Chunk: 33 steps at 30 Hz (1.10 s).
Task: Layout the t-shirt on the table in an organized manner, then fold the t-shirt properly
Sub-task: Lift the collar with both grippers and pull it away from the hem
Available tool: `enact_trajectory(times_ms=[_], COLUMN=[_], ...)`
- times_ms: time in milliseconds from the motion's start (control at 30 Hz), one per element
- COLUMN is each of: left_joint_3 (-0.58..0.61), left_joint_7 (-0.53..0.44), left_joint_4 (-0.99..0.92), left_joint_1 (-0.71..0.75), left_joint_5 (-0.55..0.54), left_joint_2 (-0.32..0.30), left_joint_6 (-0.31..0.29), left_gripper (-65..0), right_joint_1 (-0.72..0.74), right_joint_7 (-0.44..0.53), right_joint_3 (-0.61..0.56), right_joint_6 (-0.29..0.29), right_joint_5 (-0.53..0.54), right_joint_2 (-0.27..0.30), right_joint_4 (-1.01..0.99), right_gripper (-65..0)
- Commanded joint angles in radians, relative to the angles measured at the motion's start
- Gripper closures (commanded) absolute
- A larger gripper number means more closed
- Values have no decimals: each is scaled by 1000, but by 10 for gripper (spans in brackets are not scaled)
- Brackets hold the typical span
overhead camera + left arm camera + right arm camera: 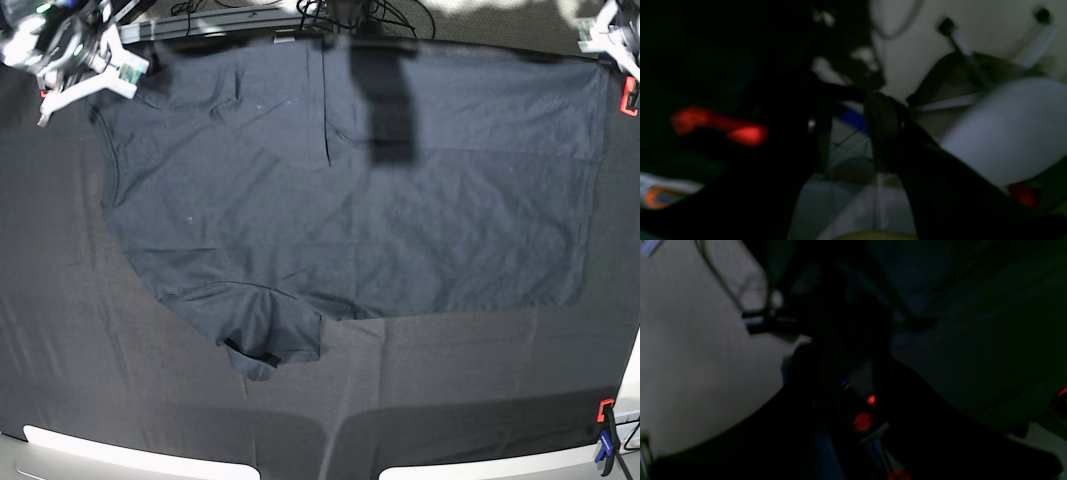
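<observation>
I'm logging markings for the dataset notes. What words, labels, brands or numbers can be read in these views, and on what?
None can be read.
t-shirt: plain, no print visible.
White and orange item at the left wrist view's edge: too blurred to read.
Both wrist views: too dark and blurred for any text.

Both wrist views dark and motion-blurred, base view evenly lit, soft, bowed at edges

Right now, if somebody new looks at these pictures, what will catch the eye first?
First the large slate-blue t-shirt, spread wide over most of the black-clothed table, with one sleeve crumpled toward the near edge. Next, the two pale grippers at the far corners in the base view: the right gripper by the shirt's far-left corner, the left gripper at the far right. Small red clamps mark the table's right edge.
</observation>
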Motion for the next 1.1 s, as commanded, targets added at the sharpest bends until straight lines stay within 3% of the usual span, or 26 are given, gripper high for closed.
enact_trajectory(times_ms=[0,133,267,400,500,600,700,833,1067], left_joint_3=[-15,-108,-285,-425,-446,-446,-445,-444,-443], left_joint_7=[2,-35,-203,-294,-317,-316,-315,-266,-210], left_joint_4=[15,28,27,6,-47,-116,-209,-368,-714], left_joint_1=[-3,-9,-11,-103,-244,-399,-547,-739,-1044], left_joint_5=[-16,-60,-174,-319,-394,-461,-517,-561,-599], left_joint_2=[-51,-77,-57,24,105,194,274,367,470], left_joint_6=[4,9,10,11,53,63,63,62,59], left_gripper=[-182,-182,-182,-182,-182,-182,-182,-182,-182], right_joint_1=[-3,-3,31,147,259,377,488,634,772], right_joint_7=[8,93,162,192,277,334,284,106,85], right_joint_3=[40,183,267,267,267,267,267,264,262], right_joint_6=[2,-18,-76,-87,-87,-87,-87,-106,-113], right_joint_5=[21,175,277,277,278,336,428,558,564], right_joint_2=[16,16,5,-44,-97,-141,-183,-236,-308], right_joint_4=[24,25,14,-44,-131,-216,-291,-362,-438], right_gripper=[-161,-161,-161,-194,-300,-317,-317,-316,-316])
